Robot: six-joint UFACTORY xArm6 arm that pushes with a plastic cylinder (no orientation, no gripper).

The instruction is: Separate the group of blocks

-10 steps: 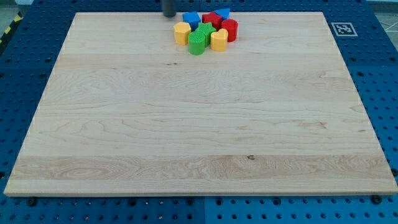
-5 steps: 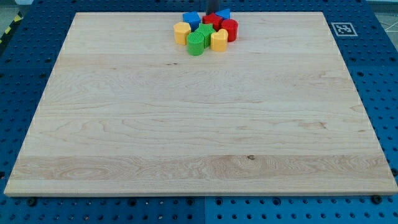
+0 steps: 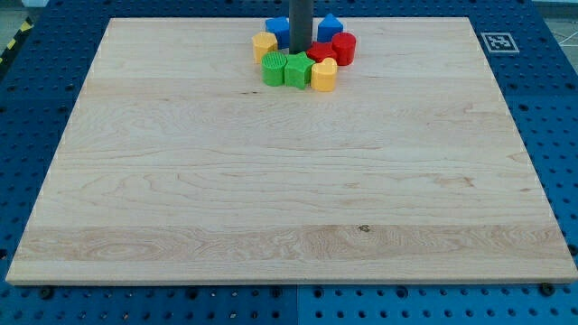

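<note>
A tight group of blocks sits near the top edge of the wooden board point(image 3: 289, 181). My tip point(image 3: 301, 52) stands in the middle of the group. A blue block point(image 3: 276, 27) and a yellow block point(image 3: 264, 44) lie to its left. A blue block point(image 3: 330, 27) and a red cylinder point(image 3: 344, 47) lie to its right. A red block point(image 3: 321, 53) touches the tip's right side. A green cylinder point(image 3: 274, 69), a green block point(image 3: 298, 70) and a yellow block point(image 3: 324, 76) lie in a row just below the tip.
A black-and-white marker tag point(image 3: 497, 41) lies off the board's top right corner. Blue perforated table point(image 3: 27, 135) surrounds the board on all sides.
The rod has moved from the group's upper left, across the top, then down into its middle. The green blocks and the lower yellow block have been pushed toward the view's bottom, and the group has spread.
</note>
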